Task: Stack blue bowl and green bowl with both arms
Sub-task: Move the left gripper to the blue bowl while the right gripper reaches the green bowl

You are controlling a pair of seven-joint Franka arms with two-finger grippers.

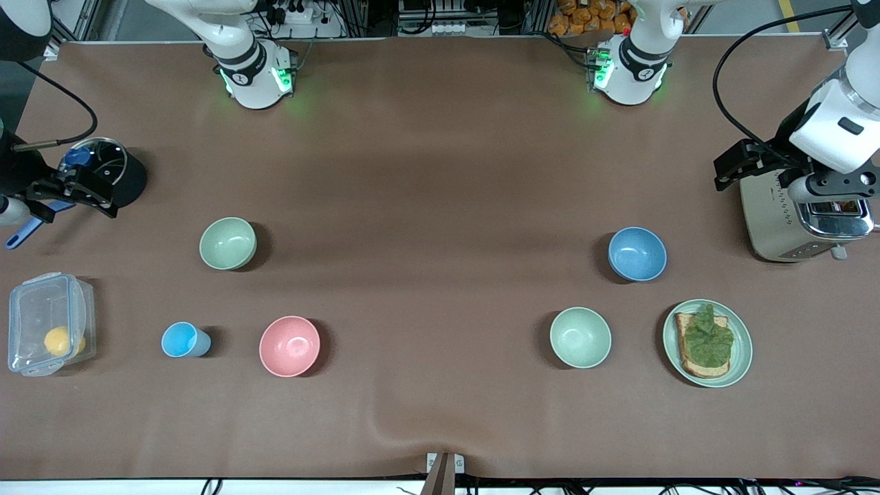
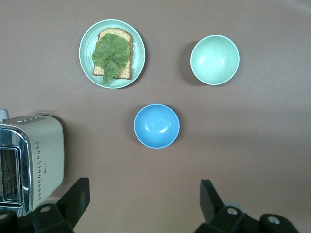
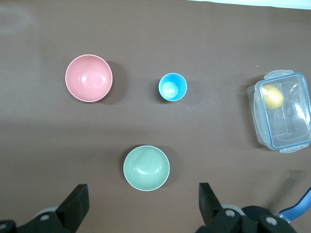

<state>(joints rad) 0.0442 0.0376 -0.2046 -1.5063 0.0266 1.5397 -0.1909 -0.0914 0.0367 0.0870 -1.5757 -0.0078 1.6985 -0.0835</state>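
Note:
The blue bowl [image 1: 637, 254] sits upright toward the left arm's end of the table and shows in the left wrist view [image 2: 156, 125]. The sage green bowl [image 1: 227, 243] sits upright toward the right arm's end and shows in the right wrist view [image 3: 146, 168]. My left gripper [image 1: 733, 167] is open and empty, up in the air beside the toaster [image 1: 797, 220]; its own view [image 2: 144, 204] shows bare table between the fingers. My right gripper [image 1: 72, 194] is open and empty, up over the black pot [image 1: 130, 180]; it also shows in its own view [image 3: 143, 206].
A paler mint bowl [image 1: 580, 337] and a plate [image 1: 744, 347] with toast and lettuce lie nearer to the front camera than the blue bowl. A pink bowl [image 1: 289, 346], a light-blue cup [image 1: 182, 339] and a clear container [image 1: 27, 309] holding a yellow fruit lie nearer than the green bowl.

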